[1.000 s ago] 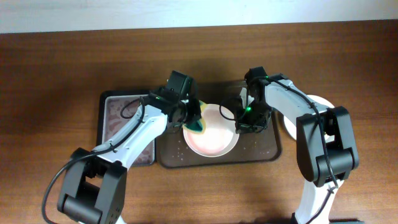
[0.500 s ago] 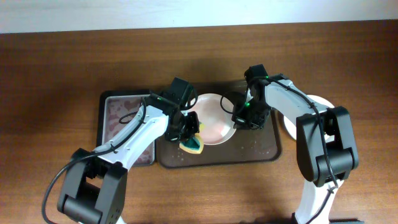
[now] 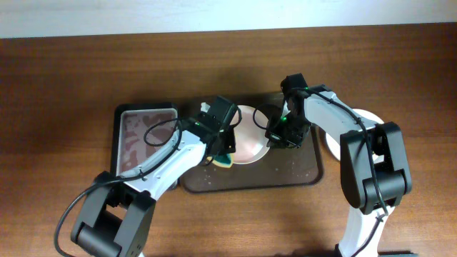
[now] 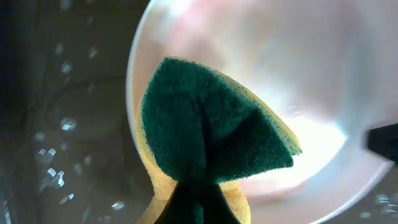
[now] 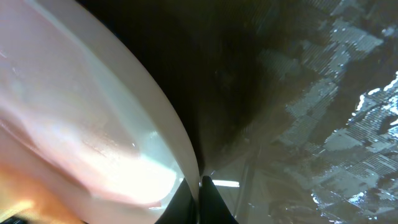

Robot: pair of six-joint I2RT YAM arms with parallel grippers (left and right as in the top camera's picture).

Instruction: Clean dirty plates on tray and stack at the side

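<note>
The tray (image 3: 300,173) is speckled with droplets and carries only one plate (image 3: 246,139), lying nearly flat near its middle. At the plate's near left rim, the left gripper (image 4: 198,196) is clamped on a green-and-yellow sponge (image 4: 211,130) pressed to the plate's face. The right gripper (image 5: 200,199) pinches the plate's right rim, closed tight. Only a faint pink film shows, so wiping seems nearly done and stacking is yet to do. Right of the tray lies a white plate (image 3: 331,147), half hidden under the right arm (image 3: 368,160). Whether more lie there cannot be told.
</note>
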